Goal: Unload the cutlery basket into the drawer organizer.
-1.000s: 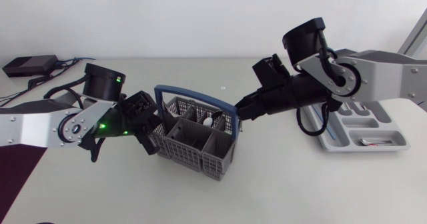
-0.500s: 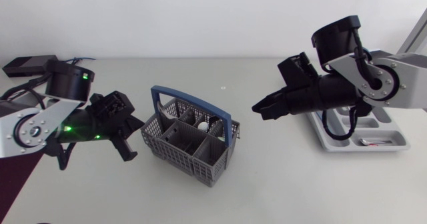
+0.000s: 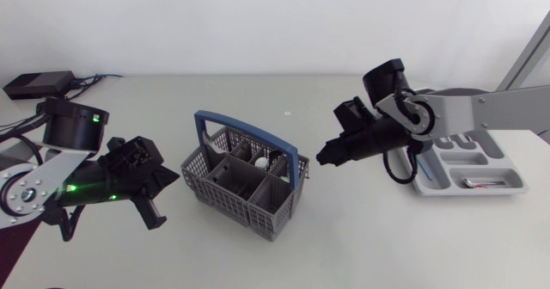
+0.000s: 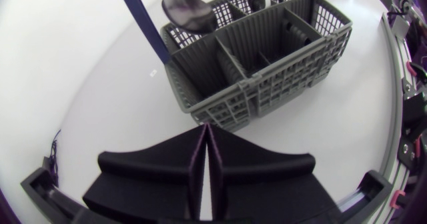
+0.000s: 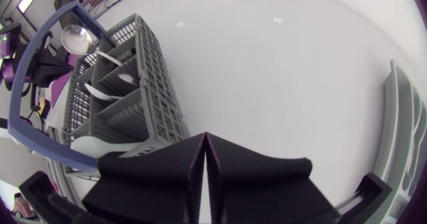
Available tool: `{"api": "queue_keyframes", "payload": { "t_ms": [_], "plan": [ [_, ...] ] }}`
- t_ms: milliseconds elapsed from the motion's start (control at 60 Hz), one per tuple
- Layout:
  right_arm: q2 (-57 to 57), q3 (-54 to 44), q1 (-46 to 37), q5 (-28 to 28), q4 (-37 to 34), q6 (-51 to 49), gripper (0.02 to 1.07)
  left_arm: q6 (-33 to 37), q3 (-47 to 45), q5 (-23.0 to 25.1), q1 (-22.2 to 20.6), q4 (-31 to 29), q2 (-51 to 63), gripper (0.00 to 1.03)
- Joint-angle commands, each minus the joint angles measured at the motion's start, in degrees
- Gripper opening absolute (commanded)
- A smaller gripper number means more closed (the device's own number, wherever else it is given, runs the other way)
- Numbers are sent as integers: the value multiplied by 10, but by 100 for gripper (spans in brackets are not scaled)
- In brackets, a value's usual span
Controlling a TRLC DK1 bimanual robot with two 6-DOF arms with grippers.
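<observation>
The cutlery basket (image 3: 245, 181) is parked mid-frame, the drawer organizer (image 3: 490, 164) is tucked at the right edge, and the left gripper (image 3: 161, 199) and right gripper (image 3: 323, 157) are both pinched tight together, one either side of the basket.

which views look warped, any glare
Left wrist view: fisheye, the table edge bows around the cutlery basket, a dull sheen on the spoon bowl. Right wrist view: same bowing, the drawer organizer rim curves. Head view: straight lines, even light, no glare.
</observation>
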Motion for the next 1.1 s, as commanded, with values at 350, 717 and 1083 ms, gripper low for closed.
{"api": "queue_keyframes", "payload": {
  "t_ms": [350,717,1083],
  "plan": [
    [32,47,25,-66,-15,11,8,-10,33,4,-13,103,170,4],
    [-46,-41,21,-85,-30,4,8,-30,121,4,-52,117,256,4],
    [-142,-134,65,-78,-70,22,8,-49,212,-20,-119,116,343,4]
  ]
}}
